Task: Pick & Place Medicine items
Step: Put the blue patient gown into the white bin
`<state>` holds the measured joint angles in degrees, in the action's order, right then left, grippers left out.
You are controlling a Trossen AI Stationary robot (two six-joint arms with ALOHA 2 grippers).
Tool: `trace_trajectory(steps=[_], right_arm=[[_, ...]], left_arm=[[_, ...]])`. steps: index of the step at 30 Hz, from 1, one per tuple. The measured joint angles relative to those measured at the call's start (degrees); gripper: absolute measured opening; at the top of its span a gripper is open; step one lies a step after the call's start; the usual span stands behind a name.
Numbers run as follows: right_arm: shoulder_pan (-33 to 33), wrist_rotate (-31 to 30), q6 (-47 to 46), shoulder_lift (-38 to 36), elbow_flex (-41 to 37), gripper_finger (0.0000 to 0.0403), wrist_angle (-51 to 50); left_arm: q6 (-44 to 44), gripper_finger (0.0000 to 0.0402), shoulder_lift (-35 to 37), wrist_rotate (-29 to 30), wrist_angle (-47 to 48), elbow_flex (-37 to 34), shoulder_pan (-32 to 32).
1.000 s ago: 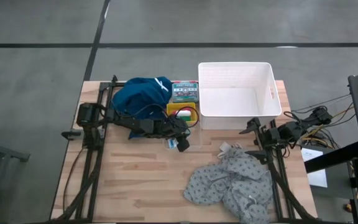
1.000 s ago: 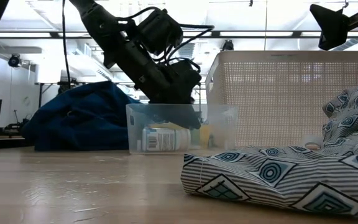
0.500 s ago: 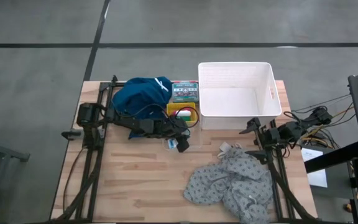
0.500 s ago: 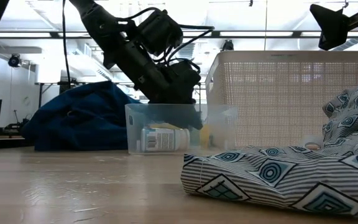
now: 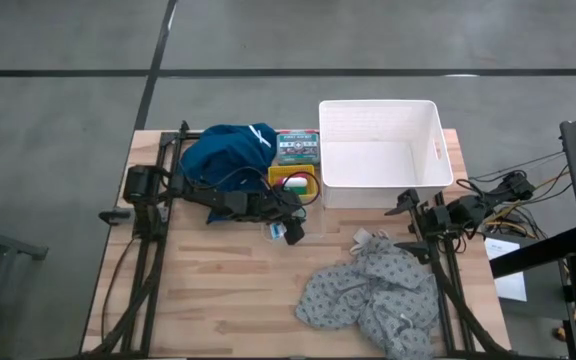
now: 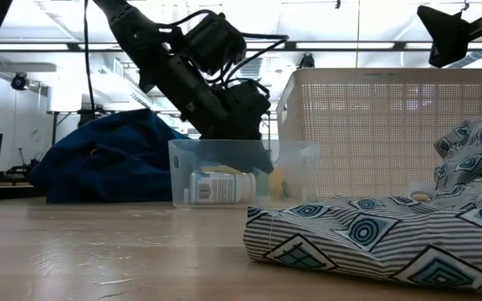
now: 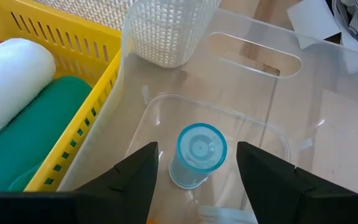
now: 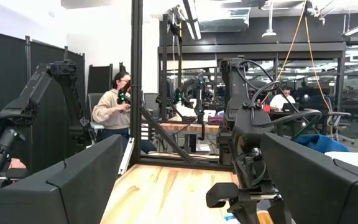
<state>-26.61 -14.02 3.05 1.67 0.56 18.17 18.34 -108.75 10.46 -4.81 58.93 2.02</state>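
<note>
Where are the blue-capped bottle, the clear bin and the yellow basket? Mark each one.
blue-capped bottle (image 7: 201,149), left wrist view, on its round blue cap.
clear bin (image 7: 253,99), left wrist view, on its transparent end wall.
yellow basket (image 7: 107,71), left wrist view, on its slotted side wall.
</note>
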Motion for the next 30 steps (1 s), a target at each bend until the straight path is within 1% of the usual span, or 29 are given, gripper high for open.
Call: trace_trajectory(steps=[9, 13, 25, 30], right_arm=[[0.02, 0.0, -0.01, -0.02, 0.0, 0.038, 0.0], [0.02, 0.0, 0.0, -0.02, 0.0, 0.038, 0.0], [0.02, 0.0, 0.0, -0.02, 0.0, 0.038, -0.36], [0.02, 0.0, 0.0, -0.02, 0.0, 0.038, -0.48]], left_arm=[[-0.15, 0.0226, 1.08, 0.05, -0.01, -0.02, 0.0], [-0.13, 0.0226, 1.49, 0.93, -0.01, 0.01, -0.04], [-0.58, 0.0226, 5.77, 1.59, -0.03, 0.01, -0.9], [-1.51, 0.0226, 7.62, 3.87, 0.12, 0.01, -2.74]])
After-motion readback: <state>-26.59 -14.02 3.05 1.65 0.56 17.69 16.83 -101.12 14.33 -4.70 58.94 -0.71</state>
